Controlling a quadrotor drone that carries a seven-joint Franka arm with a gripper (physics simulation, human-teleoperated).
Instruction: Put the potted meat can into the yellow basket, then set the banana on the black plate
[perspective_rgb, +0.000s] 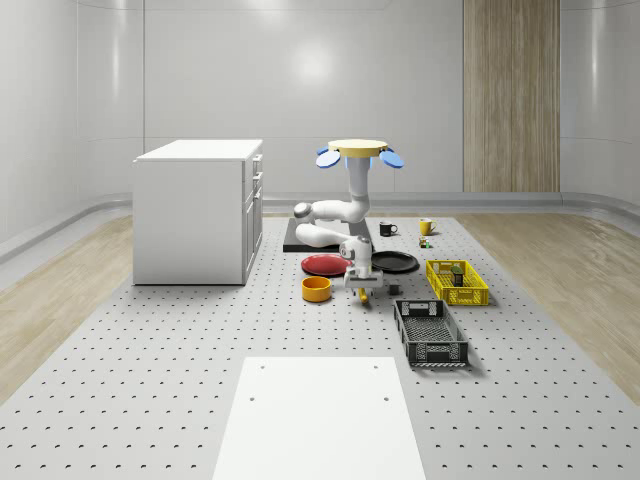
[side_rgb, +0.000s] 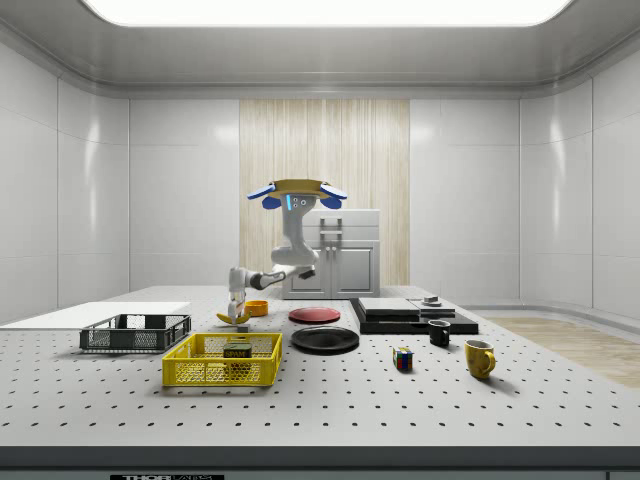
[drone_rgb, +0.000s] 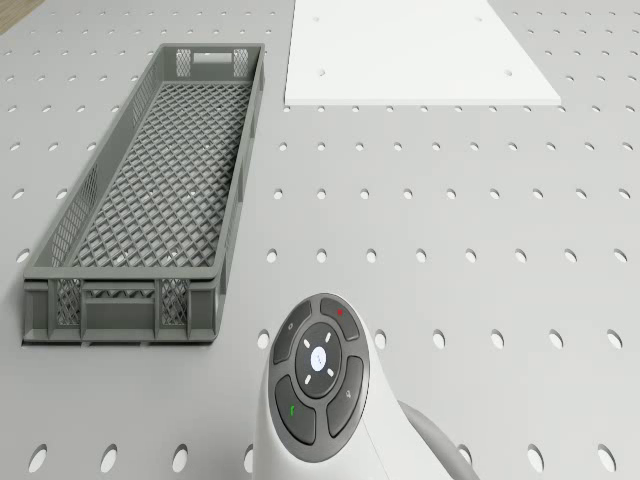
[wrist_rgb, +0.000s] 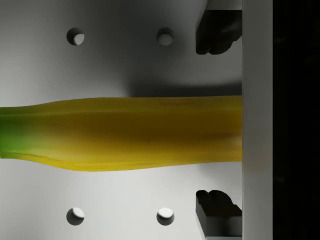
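Observation:
The drone (perspective_rgb: 360, 150) hovers over the table behind the red plate, its arm reaching down and forward. My gripper (perspective_rgb: 358, 284) is low at the table, right over the yellow banana (perspective_rgb: 363, 294). In the wrist view the banana (wrist_rgb: 125, 132) lies flat on the perforated table, and the two dark fingertips (wrist_rgb: 217, 30) stand apart on either side of it without touching, so the gripper (wrist_rgb: 220, 122) is open. The potted meat can (perspective_rgb: 457, 271) sits inside the yellow basket (perspective_rgb: 470, 295). The black plate (perspective_rgb: 393, 262) lies bare between the gripper and the basket. From the side, the gripper (side_rgb: 238, 308) hangs above the banana (side_rgb: 233, 318).
An orange bowl (perspective_rgb: 316, 288) and a red plate (perspective_rgb: 325, 264) lie close to the gripper. A grey basket (perspective_rgb: 430, 333) stands in front of the yellow one. A white cabinet (perspective_rgb: 198, 210), a white slab (perspective_rgb: 318, 415), two mugs and a black tray are also on the table.

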